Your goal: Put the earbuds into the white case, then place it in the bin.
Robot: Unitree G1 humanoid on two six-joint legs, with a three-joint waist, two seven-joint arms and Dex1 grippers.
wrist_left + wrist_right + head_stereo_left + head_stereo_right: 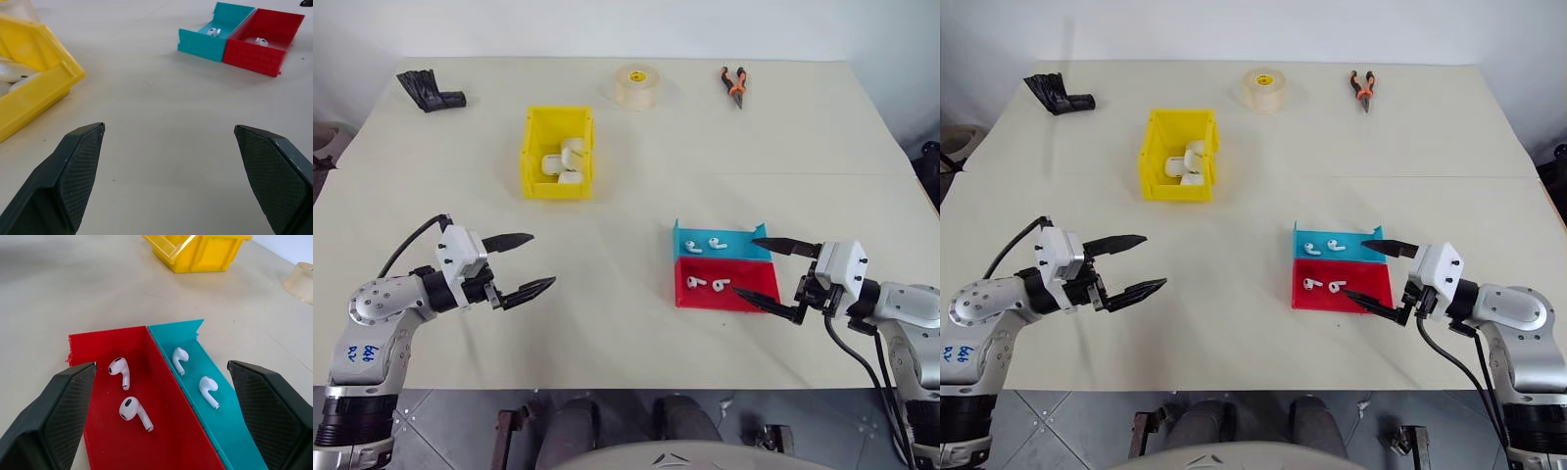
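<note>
A workshop or lab bench is suggested: a plain pale table (626, 323) against a bare white wall, on which pliers (735, 84) and a tape roll (637, 86) are laid far beyond the open grippers, with sorting trays nearer.

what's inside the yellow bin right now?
The yellow bin holds a few white cases, piled touching one another toward its nearer half. Exact count is unclear, and its near wall hides whatever lies low behind it. The earbuds lie in the red and blue trays.
</note>
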